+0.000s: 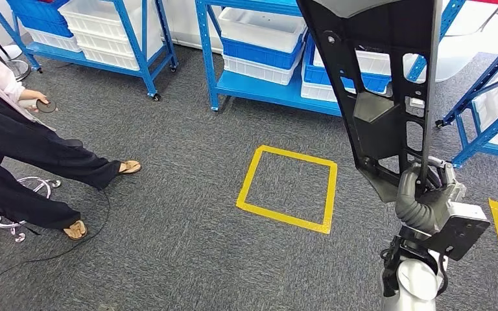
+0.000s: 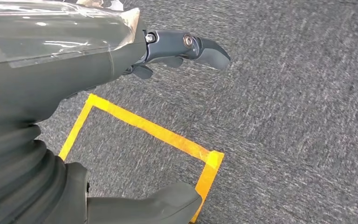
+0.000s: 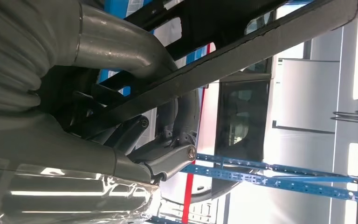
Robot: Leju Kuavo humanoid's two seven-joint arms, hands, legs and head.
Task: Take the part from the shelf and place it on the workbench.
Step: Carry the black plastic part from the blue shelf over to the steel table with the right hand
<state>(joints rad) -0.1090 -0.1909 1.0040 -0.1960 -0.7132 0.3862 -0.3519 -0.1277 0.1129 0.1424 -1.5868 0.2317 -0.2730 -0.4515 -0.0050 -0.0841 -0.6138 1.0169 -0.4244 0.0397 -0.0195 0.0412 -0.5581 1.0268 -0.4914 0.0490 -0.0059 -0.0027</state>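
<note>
A long black plastic part (image 1: 376, 84) with cut-out openings stands nearly upright at the right of the head view, reaching past the top edge. My right hand (image 1: 421, 197) grips its lower end. In the right wrist view the part's edge (image 3: 242, 56) runs across the fingers (image 3: 168, 158), which are wrapped around it. My left hand (image 2: 121, 60) hangs over grey carpet with its fingers apart and nothing in it.
Blue shelf racks (image 1: 253, 84) with white and blue bins (image 1: 259, 29) stand ahead, another rack (image 1: 486, 110) at the right. A yellow tape square (image 1: 288, 188) marks the carpet. A person (image 1: 19, 149) stands at the left holding a controller, cable on the floor.
</note>
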